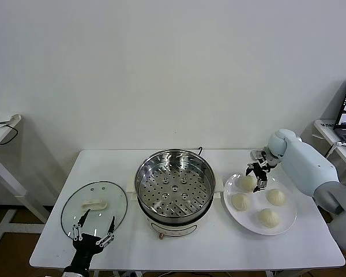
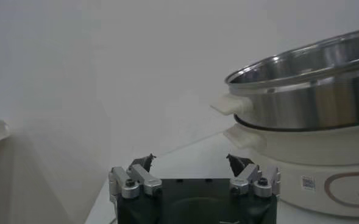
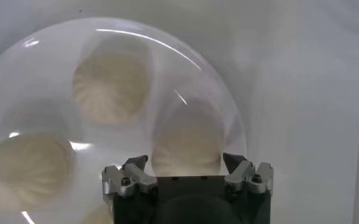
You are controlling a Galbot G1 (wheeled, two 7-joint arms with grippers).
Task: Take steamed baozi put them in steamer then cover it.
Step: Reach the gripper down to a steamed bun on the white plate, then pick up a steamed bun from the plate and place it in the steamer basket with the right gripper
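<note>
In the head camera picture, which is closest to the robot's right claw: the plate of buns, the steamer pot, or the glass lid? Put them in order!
From the right claw, open over the buns:
1. Plate, right under it, on the table's right side.
2. Steamer, in the middle of the table.
3. Lid, far over on the left, by the left claw.

The right arm (image 1: pixel 303 161) is sheathed in smooth pale grey-white shells, rounded at the joint like a ball. Its right hand (image 1: pixel 258 175) is black and silver, with 2 dark pointed fingertips (image 3: pixel 140 162) on silver knuckle blocks with round screws. The left hand (image 1: pixel 93 235) matches: a black body, silver linkages, 2 thin dark fingers.
</note>
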